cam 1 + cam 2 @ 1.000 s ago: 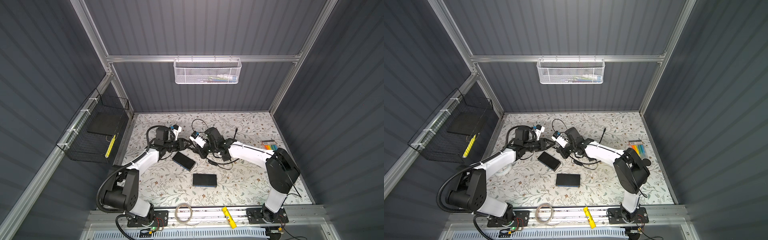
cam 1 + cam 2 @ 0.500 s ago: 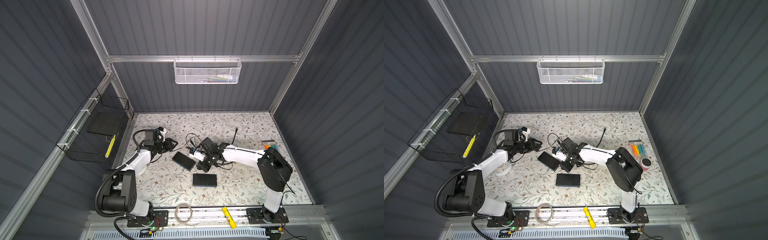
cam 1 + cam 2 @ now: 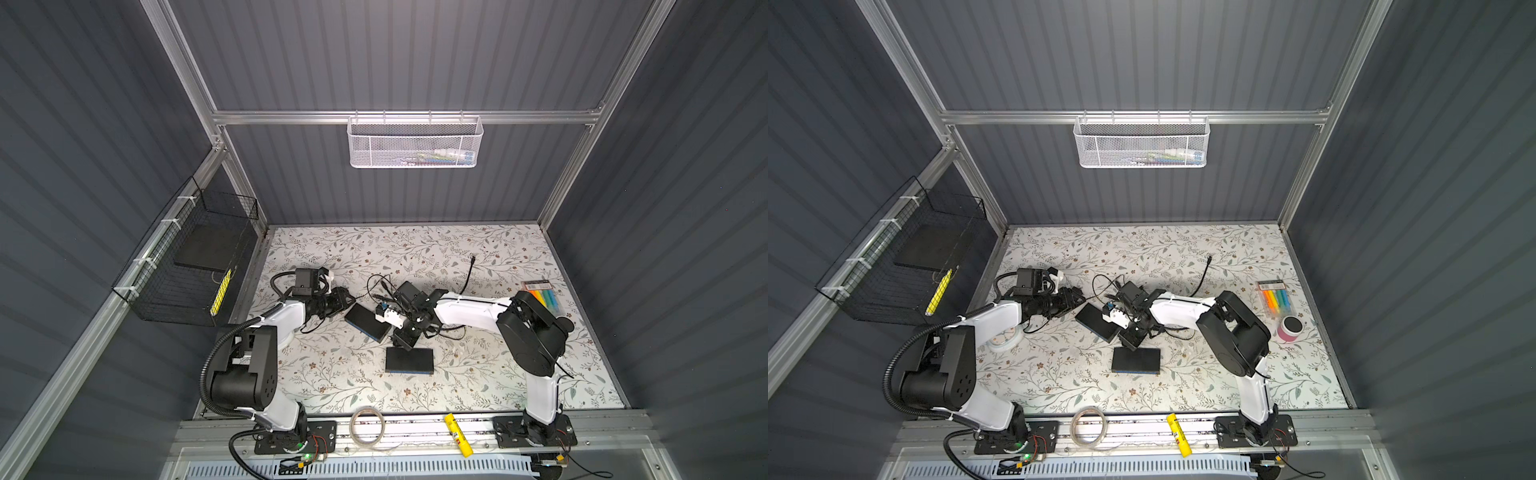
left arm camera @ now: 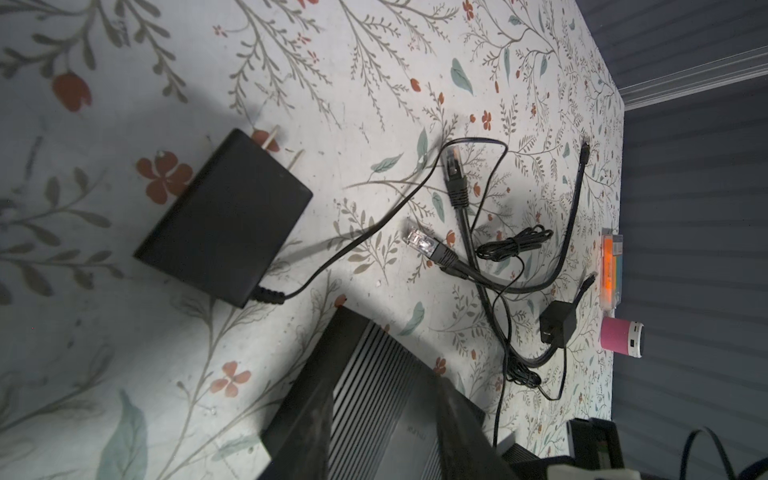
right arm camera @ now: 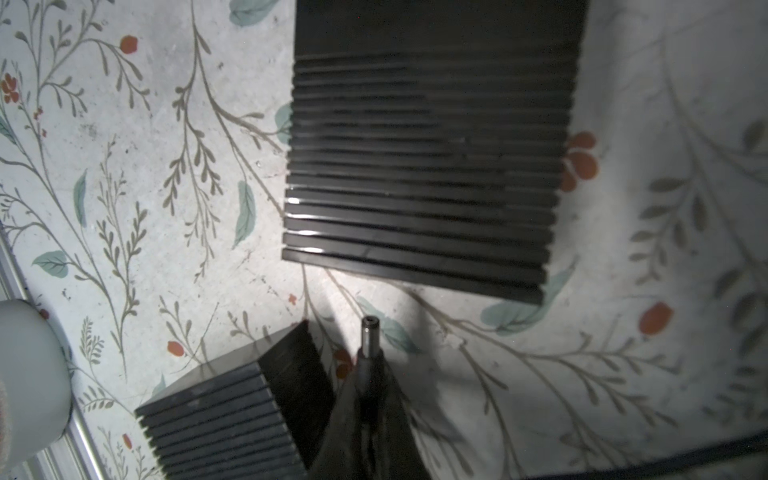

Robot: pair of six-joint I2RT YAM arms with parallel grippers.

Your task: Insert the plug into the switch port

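Two black ribbed switches lie on the floral mat in both top views: a tilted switch [image 3: 368,322] and a front switch [image 3: 409,360]. My right gripper [image 3: 404,337] hangs between them, shut on the cable's metal barrel plug [image 5: 369,334]. In the right wrist view the plug's tip points at the near edge of the tilted switch, a short gap away, with a corner of the front switch beside it. No port shows. My left gripper [image 4: 380,384] is open, its fingers [image 4: 311,432] apart over the tilted switch's [image 4: 365,353] end.
Behind the switches lie a black power adapter [image 4: 224,216], two network cable ends [image 4: 419,241], a small cube adapter [image 4: 557,324] and tangled cables. A marker pack [image 3: 1277,301] and a pink cylinder [image 3: 1291,328] sit at the right. A tape roll [image 3: 366,428] and a yellow tube [image 3: 457,434] lie on the front rail.
My right gripper came forward from the back centre with the plug, down between the two switches. My left gripper drew back to the left, then returned to the tilted switch's end.
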